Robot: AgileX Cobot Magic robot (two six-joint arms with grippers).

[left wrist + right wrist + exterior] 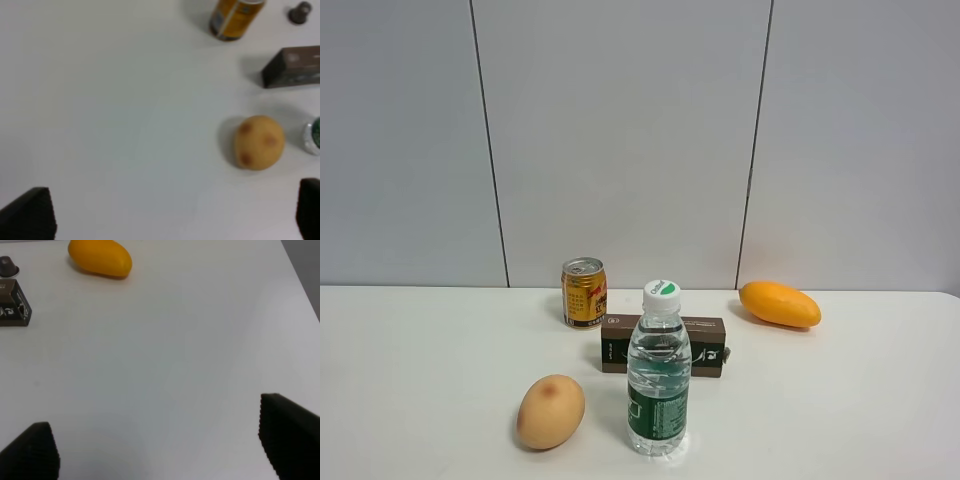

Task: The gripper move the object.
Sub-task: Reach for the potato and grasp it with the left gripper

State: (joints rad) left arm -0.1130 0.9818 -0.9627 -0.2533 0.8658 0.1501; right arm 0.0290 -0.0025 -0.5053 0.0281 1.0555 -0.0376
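Note:
The object, a pale peach-tan egg-shaped fruit (550, 411) with reddish-brown blotches, lies on the white table at the front left of the water bottle. It also shows in the left wrist view (258, 142). My left gripper (172, 212) is open with its black fingertips (30, 212) far apart, above bare table to the side of the fruit and not touching it. My right gripper (160, 447) is open over bare table, far from the fruit. Neither gripper shows in the exterior high view.
A water bottle (658, 372) stands beside the fruit. A dark brown box (665, 345) lies behind it, a gold can (584, 292) behind that. A bright orange mango (779, 303) lies at the back right and shows in the right wrist view (100, 258).

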